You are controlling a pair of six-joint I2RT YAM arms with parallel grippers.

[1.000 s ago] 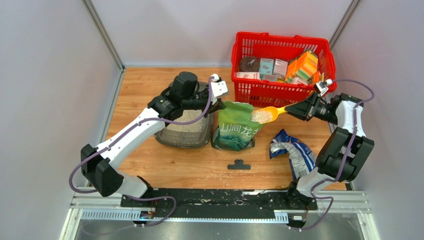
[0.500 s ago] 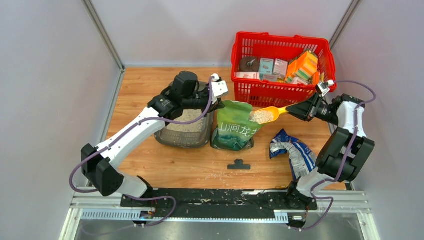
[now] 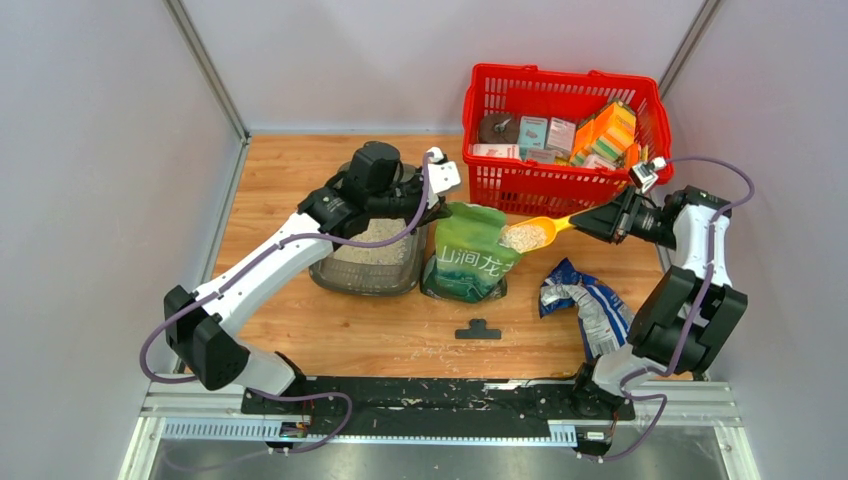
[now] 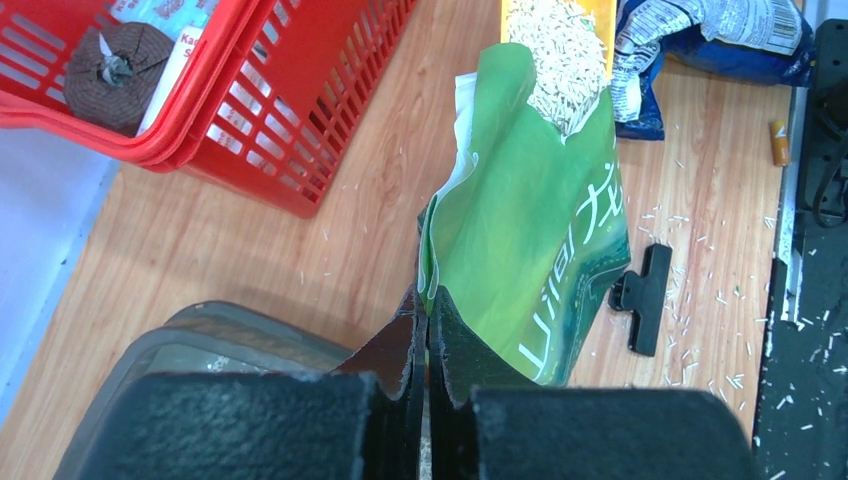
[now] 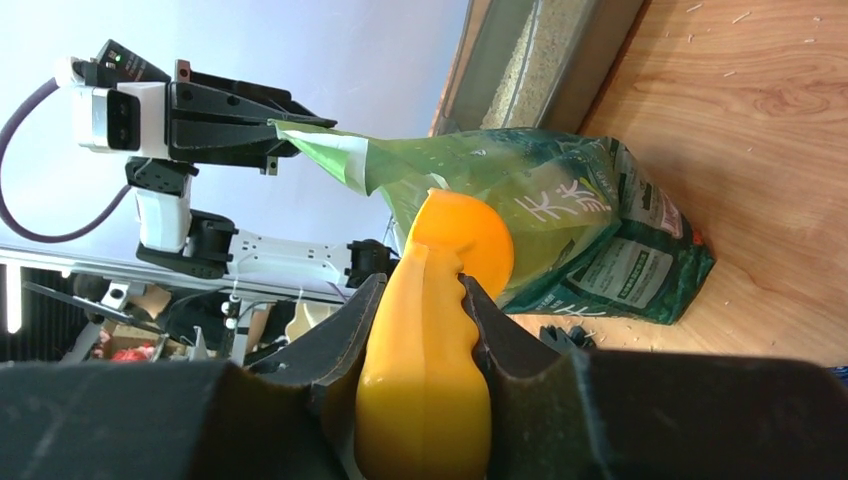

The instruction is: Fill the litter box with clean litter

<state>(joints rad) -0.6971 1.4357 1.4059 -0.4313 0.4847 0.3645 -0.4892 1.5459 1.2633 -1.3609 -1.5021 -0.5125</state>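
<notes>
The litter box [image 3: 368,268] is a dark grey tray left of centre, with pale litter [image 3: 372,245] in it. Its rim shows in the left wrist view [image 4: 205,335]. A green litter bag [image 3: 470,258] stands to its right. My left gripper [image 3: 438,208] is shut on the bag's top edge [image 4: 440,290] and holds it up. My right gripper [image 3: 592,220] is shut on the handle of a yellow scoop [image 3: 548,224]. The scoop's bowl is heaped with litter [image 3: 522,236] and hovers at the bag's mouth. The litter in the scoop also shows in the left wrist view [image 4: 560,60].
A red basket [image 3: 500,175] of packets stands behind the bag, close to the scoop. A crumpled blue bag [image 3: 585,300] lies at the right. A black clip [image 3: 478,330] lies in front of the green bag. Granules are scattered on the wooden table [image 4: 690,250].
Almost nothing. The right arm has barely moved and the loaded scoop is still at the bag's mouth. The left gripper still pinches the bag.
</notes>
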